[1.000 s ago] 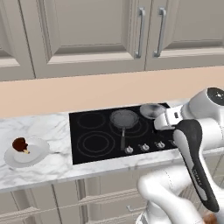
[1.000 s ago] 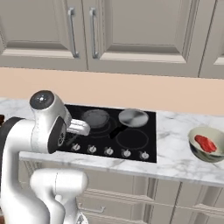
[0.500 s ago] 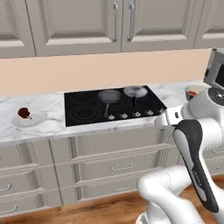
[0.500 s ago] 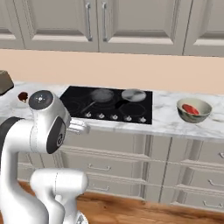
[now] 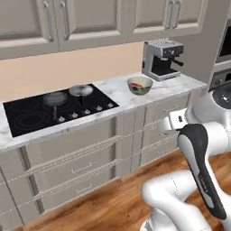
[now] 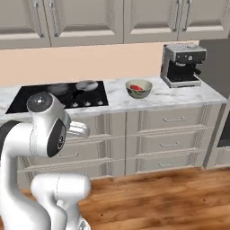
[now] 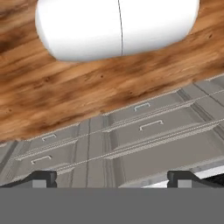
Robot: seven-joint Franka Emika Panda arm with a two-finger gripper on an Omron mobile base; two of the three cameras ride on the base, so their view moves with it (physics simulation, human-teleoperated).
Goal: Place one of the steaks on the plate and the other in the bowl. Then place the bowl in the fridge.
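So the bowl [image 5: 140,85] with a steak [image 5: 142,85] in it sits on the tabletop [image 5: 176,85], just beside the coffee machine [image 5: 161,58]. Our fingers [image 7: 111,177] are wide apart, holding nothing. We'd come down over the rim and pinch one wall, keeping it level.

Cream bowl [image 5: 140,85] upright on marble counter, red steak [image 5: 142,85] inside.

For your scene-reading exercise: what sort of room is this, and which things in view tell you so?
Most likely a home kitchen: a black cooktop set in a marble counter, a coffee machine and rows of cabinet drawers.
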